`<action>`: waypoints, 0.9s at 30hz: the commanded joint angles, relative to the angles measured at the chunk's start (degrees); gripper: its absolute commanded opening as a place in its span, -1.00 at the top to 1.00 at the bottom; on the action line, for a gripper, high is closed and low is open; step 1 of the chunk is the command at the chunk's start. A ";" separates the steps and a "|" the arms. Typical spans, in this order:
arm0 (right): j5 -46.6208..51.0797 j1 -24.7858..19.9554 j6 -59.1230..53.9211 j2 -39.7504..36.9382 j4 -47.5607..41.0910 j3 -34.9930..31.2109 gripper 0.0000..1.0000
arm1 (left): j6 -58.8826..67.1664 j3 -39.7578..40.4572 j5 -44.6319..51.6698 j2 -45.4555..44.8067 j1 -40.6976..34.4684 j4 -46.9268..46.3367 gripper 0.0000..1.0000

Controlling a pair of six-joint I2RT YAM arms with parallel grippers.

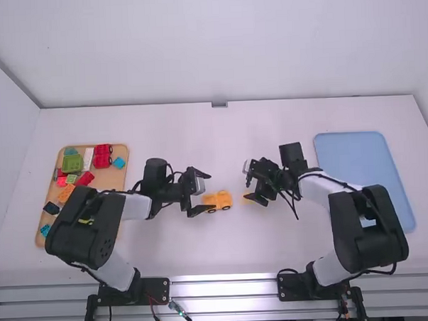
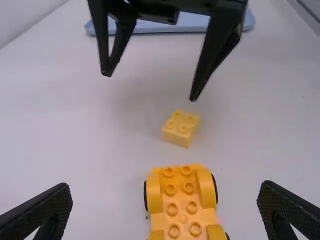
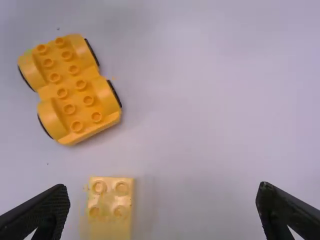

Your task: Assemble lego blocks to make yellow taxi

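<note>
My left gripper (image 1: 200,192) stands open at the left end of the yellow wheeled base (image 1: 218,201), near the table's middle. In the left wrist view the base (image 2: 183,202) lies studs up between the spread fingers of the left gripper (image 2: 165,210). My right gripper (image 1: 250,184) is over a small yellow block (image 1: 247,199), just right of the base and apart from it. In the right wrist view the fingers of the right gripper (image 3: 163,210) are wide apart, with the yellow block (image 3: 109,207) between them, closer to one finger.
An orange-brown tray (image 1: 115,178) at the left holds several coloured blocks, including a green block (image 1: 73,164) and a red wheeled piece (image 1: 101,157). A blue tray (image 1: 352,154) lies at the right, partly under the right arm.
</note>
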 commanded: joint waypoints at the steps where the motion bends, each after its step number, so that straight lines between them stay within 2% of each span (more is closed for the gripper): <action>1: -5.99 -0.07 0.22 0.22 3.78 -3.98 -0.98 | -8.07 -1.84 -3.50 0.35 0.15 2.38 -0.98; 5: -7.91 -0.04 1.16 0.35 11.96 -8.87 -0.98 | -8.85 -1.55 -4.15 0.42 0.17 1.64 -0.98; 10: -8.72 -0.79 5.11 3.13 20.81 -11.89 -0.98 | -8.90 0.81 -4.24 1.81 0.15 -0.70 -0.98; 16: -17.16 -5.22 4.74 11.87 28.30 -12.09 -1.00 | -8.98 3.39 -3.78 6.05 -1.40 -0.09 -0.97; 19: -19.06 -7.58 4.76 14.58 30.60 -12.09 -0.90 | -9.49 3.80 -3.80 6.34 -2.01 -0.11 -0.98; 24: -20.24 -8.87 2.82 18.08 31.43 -11.72 -0.51 | -9.79 3.91 -3.78 6.34 -1.66 -0.07 -0.98; 27: -21.66 -8.90 2.78 19.78 31.17 -10.71 -0.44 | -9.75 3.87 -3.82 6.34 -1.73 -0.28 -0.98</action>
